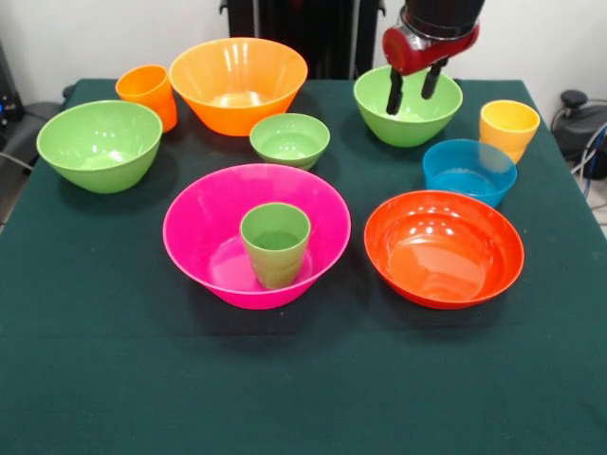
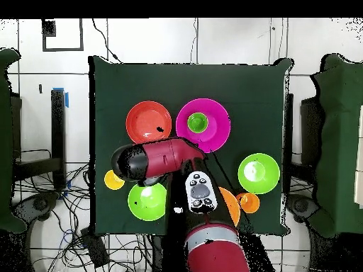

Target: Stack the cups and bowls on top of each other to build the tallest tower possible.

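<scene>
From above, the red arm (image 2: 159, 157) hides the blue bowl (image 1: 469, 171). The gripper (image 1: 413, 90) hangs spread apart and empty over a light green bowl (image 1: 408, 106).

One camera is looking across the dark green cloth-covered surface (image 1: 95, 379) from close and slightly above; another is looking straight down from higher up. Both are sharing that whole surface (image 2: 142, 78).

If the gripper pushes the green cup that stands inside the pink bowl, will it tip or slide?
The green cup is tall and narrow for its base, so a high push would probably tip it. Its glossy plastic on the pink bowl's smooth floor suggests a low push would slide it. The sloping wall should then catch it.
</scene>
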Tool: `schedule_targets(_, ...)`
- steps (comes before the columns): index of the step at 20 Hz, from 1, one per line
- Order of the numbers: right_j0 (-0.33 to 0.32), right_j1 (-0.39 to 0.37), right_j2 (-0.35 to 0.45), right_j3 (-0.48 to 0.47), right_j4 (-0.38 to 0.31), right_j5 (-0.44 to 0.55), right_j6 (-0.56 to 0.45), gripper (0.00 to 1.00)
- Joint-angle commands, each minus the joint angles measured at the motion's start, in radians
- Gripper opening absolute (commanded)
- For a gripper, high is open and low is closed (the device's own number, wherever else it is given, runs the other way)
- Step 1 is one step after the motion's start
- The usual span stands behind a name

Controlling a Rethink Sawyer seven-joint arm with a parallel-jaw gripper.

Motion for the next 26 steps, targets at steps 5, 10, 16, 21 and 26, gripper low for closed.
schedule_targets(5, 0.03, 0.079, 0.02, -0.017, -0.035, 0.109, 0.052, 1.0)
schedule_targets(10, 0.034, 0.098, 0.011, -0.033, -0.039, 0.164, 0.046, 1.0)
schedule_targets(16, 0.035, 0.126, 0.018, -0.059, -0.055, 0.224, 0.021, 1.0)
schedule_targets(21, 0.015, 0.151, 0.037, -0.071, -0.08, 0.08, 0.021, 1.0)
schedule_targets(26, 0.015, 0.148, 0.041, -0.078, -0.109, 0.008, 0.017, 1.0)
